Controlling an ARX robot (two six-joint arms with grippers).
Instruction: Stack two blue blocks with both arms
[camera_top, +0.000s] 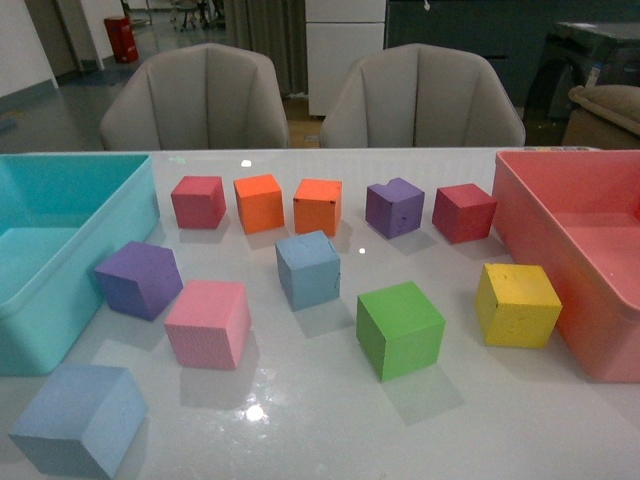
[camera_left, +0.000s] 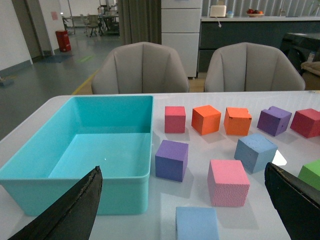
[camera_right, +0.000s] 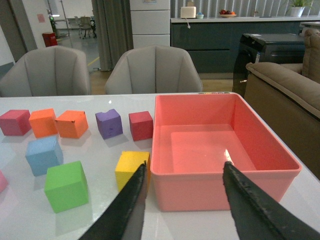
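Down at the left claw (camera_left: 182, 170), the two dark fingers (camera_left: 75, 210) are hanging wide apart and gripping nothing. They're framing the near blue block (camera_left: 196, 222), which is sitting on the bench (camera_left: 165, 200) at the near left, just beside the teal bin (camera_left: 125, 195). That's looking like the natural pick for this arm, being on its own side.

Over at the right claw (camera_right: 185, 165) the fingers are only partly open and empty, hovering above the near wall of the pink bin (camera_right: 190, 190), with the yellow cube (camera_right: 127, 167) just beside that bin.

Moving outward, the second blue block (camera_top: 308, 268) is resting flat in the middle of the bench, between the pink cube (camera_top: 208, 322) to its near left and the green cube (camera_top: 400, 328) to its near right. It's standing apart from both, so I'm judging there's room for fingers around it.

The two blue blocks are lying well apart, with nothing stacked yet. I'm reckoning each arm is sitting on its own side so one can fetch while the other receives. Neither arm is showing in the front view.
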